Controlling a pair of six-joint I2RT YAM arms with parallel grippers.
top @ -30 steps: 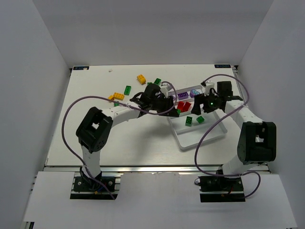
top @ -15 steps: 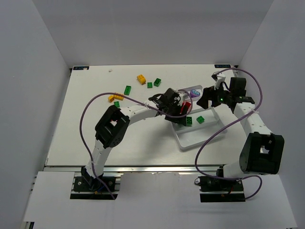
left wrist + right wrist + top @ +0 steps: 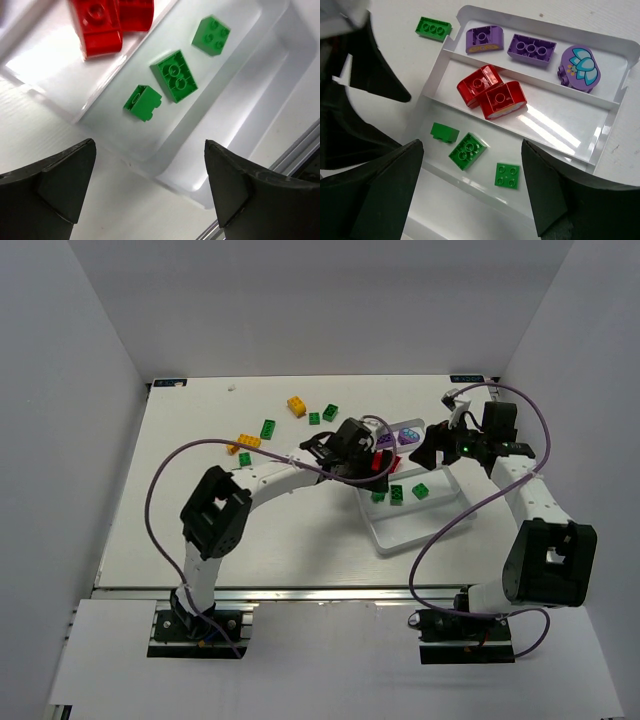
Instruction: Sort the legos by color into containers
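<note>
The left pincer (image 3: 150, 190) hangs above the tray (image 3: 250, 95) with its jaws wide and nothing between them, over the compartment that holds three green bricks (image 3: 174, 76). In the top view it sits at the tray's left edge. The right pincer (image 3: 470, 195) is also spread wide and holds nothing, above the tray's far end. Inside the tray, three purple bricks (image 3: 531, 49) lie in the outermost compartment, one with a pale petal pattern on top. Two red bricks (image 3: 492, 92) touch each other in the next compartment, and the green bricks lie apart from one another in the third. On the counter (image 3: 200, 510) left of the tray lie loose green bricks (image 3: 268, 428) and three yellow-orange bricks (image 3: 296, 404), one green just outside the tray's purple corner.
</note>
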